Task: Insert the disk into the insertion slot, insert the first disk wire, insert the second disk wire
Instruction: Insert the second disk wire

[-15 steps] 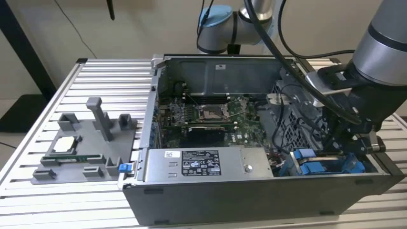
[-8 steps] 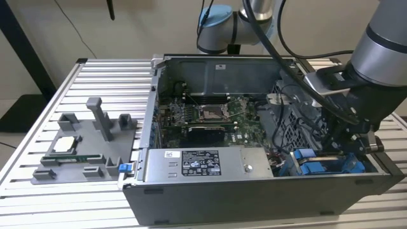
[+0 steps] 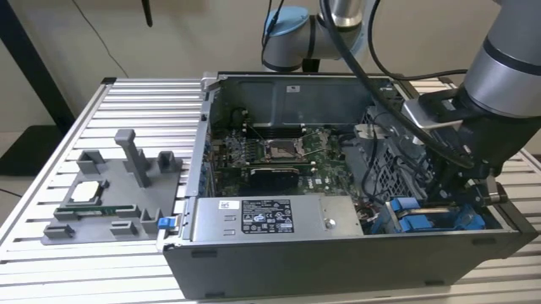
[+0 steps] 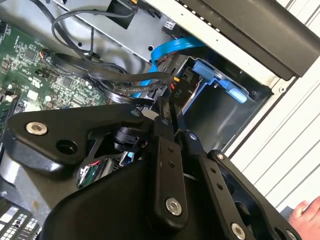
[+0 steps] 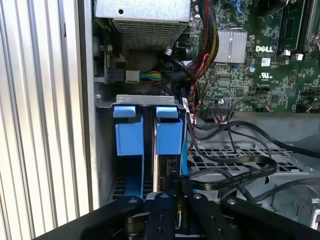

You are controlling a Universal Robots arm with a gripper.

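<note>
The open computer case (image 3: 338, 266) lies on its side on the slatted table (image 3: 127, 95), so the drive bays face up where the arm can reach them, at the near corner on the exterior view's right. The disk (image 5: 169, 132) already sits down in the insertion slot (image 5: 145, 100) with its blue carrier tab showing, right beside the other blue carrier (image 5: 129, 135).

The gripper (image 4: 169, 102) is low over that disk's connector end, pincer pinched nearly together. As far as I can judge it's clamped on a black plug (image 4: 177, 90) on a dark wire, held end-on so it lines up with the drive's socket. A blue flat cable (image 4: 175, 47) loops just beyond it.

As for writing, there's a white printed label on the power supply (image 3: 266, 215) and a logo on the motherboard (image 5: 265, 49); I'm not quoting either.
</note>
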